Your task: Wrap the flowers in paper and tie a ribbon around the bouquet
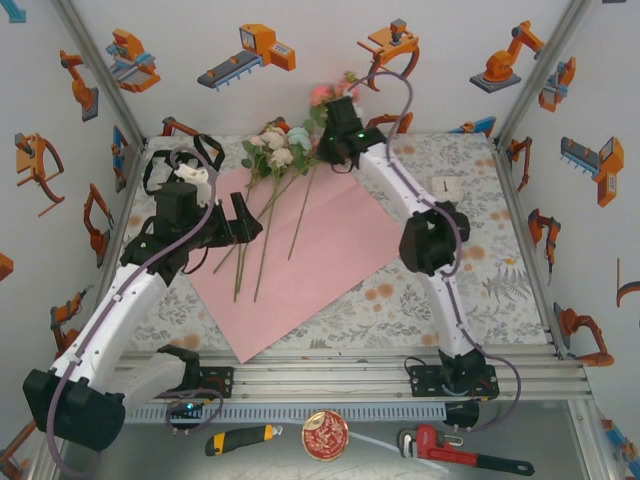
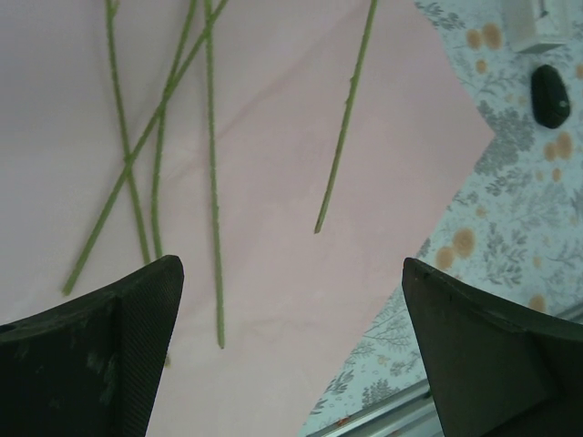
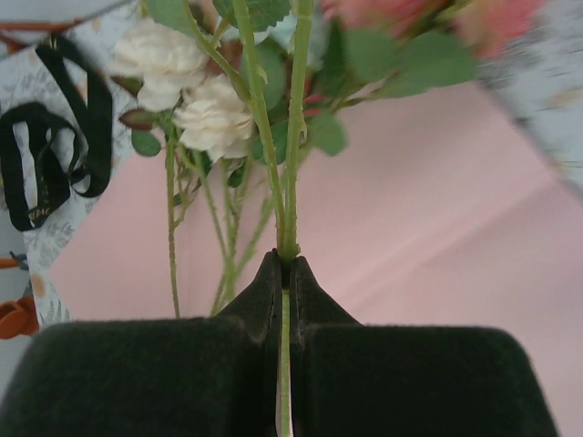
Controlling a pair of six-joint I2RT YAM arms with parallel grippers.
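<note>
1. Flower-printed worktop (image 1: pixel 480 280) carries the paper (image 1: pixel 330 250), pink side up
2. Left jaws gape wide above the paper, with long stems of the flowers (image 1: pixel 280 145) lying just ahead of them
3. Right jaws pinch one green stem (image 3: pixel 293 182) tight; ribbon (image 3: pixel 98 137) lies off to their left

No legible text, brand or number anywhere in room. White card (image 1: pixel 447 187) on table (image 1: pixel 520 290), right side: small dark mark, too small to read. Round red tin (image 1: pixel 325 435) on near ledge: patterned face, lettering not resolvable. Red wrench (image 1: pixel 460 455) and yellow utility knife (image 1: pixel 240 439) beside it: any markings too small to tell. Wall prints (image 1: pixel 250 50): orange robot-arm drawings, no captions legible
</note>
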